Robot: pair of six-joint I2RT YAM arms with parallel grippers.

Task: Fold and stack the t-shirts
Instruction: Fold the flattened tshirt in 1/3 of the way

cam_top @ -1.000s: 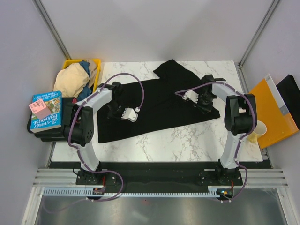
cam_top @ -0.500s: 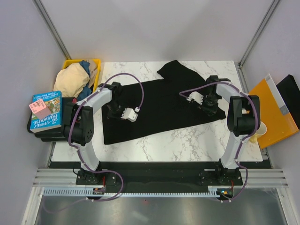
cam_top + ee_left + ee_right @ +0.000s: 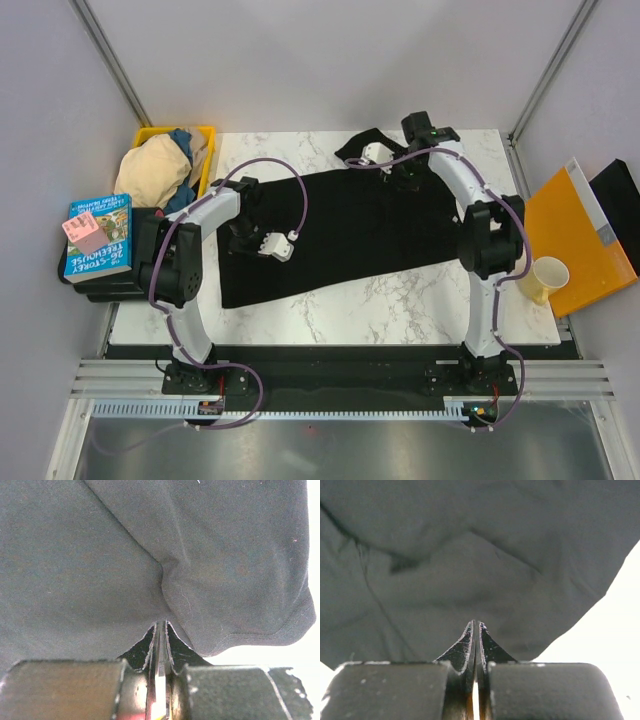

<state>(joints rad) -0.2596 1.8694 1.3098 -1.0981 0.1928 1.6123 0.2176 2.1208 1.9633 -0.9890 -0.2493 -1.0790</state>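
Our right gripper [image 3: 474,625], pressed together, has swung to the far sleeve of the black t-shirt [image 3: 340,230]; our left gripper [image 3: 160,625] is shut and empty over its cloth, so we judge spreading unfinished.

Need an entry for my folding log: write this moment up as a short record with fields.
Surface: white marble-pattern table
Spread out: large black cloth t-shirt, lying across the table, one sleeve towards the far edge
Left claw: shut and empty, over the shirt at its end nearest the bin
Right claw: shut at the far sleeve; whether it pinches cloth is unclear
Waiting: crumpled beige t-shirt and blue t-shirt in the yellow plastic bin
Folded stack: none yet
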